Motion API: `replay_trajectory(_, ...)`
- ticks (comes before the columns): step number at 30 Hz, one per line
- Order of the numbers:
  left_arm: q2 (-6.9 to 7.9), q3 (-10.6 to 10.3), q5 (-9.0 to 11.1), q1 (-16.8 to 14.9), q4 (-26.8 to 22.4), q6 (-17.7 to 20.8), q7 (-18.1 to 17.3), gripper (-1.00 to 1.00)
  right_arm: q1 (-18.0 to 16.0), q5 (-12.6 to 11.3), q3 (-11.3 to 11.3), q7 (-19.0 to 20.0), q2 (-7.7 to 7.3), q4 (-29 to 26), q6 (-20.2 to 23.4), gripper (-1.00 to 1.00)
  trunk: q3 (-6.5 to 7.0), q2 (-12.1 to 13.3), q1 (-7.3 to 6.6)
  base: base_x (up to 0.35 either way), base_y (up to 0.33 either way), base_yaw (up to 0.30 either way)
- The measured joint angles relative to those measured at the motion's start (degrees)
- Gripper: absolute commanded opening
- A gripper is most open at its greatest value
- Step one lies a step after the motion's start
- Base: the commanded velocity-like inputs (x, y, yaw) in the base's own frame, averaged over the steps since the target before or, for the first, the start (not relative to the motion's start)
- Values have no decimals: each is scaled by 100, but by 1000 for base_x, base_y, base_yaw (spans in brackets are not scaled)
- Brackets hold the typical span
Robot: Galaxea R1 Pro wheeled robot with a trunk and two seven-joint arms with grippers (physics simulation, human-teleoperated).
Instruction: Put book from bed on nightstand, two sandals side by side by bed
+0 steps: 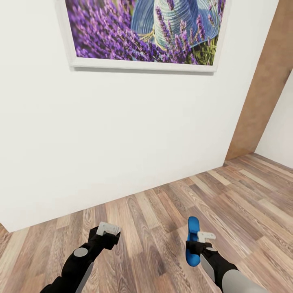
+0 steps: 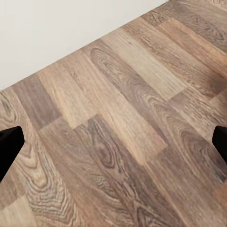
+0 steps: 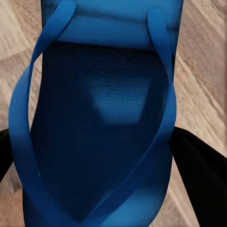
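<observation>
A bright blue sandal [image 1: 193, 241] hangs above the wood floor at the lower right of the head view, and my right gripper [image 1: 194, 245] is shut on it. In the right wrist view the sandal [image 3: 101, 118] is very close, straps toward the camera, with a dark finger [image 3: 201, 177] pressing each of its edges. My left gripper [image 1: 106, 235] hovers over bare floor at the lower left, open; its black fingertips [image 2: 9, 146] stand far apart with nothing between them. The book, the bed and the nightstand are out of view.
A white wall [image 1: 122, 134] rises close ahead, with a framed lavender picture [image 1: 142, 30] high on it. A brown panel [image 1: 264, 89] stands at the right where the wall ends. Wood-plank floor [image 1: 252, 195] stretches toward the right.
</observation>
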Motion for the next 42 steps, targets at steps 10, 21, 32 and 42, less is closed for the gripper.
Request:
replay_trajectory(10,-3,0,-7,0,21,-8,23,100,4,2,-4,2,6,-6,-3,-100,180,401,-220,0,0,0)
replay_trajectory(21,-3,0,-7,-4,152,-24,26,100,4,-3,0,0,-6,-6,-4,-100,377,842,-461,0,0,0)
replay_trajectory(32,-3,-5,-13,-1,168,-106,26,100,4,-2,-2,1,4,-7,-4,-100,575,1284,-703,0,0,0)
replay_trajectory(42,-3,0,-8,-5,281,-110,34,100,5,-2,4,2,17,23,-4,-100,754,1685,-923,0,0,0)
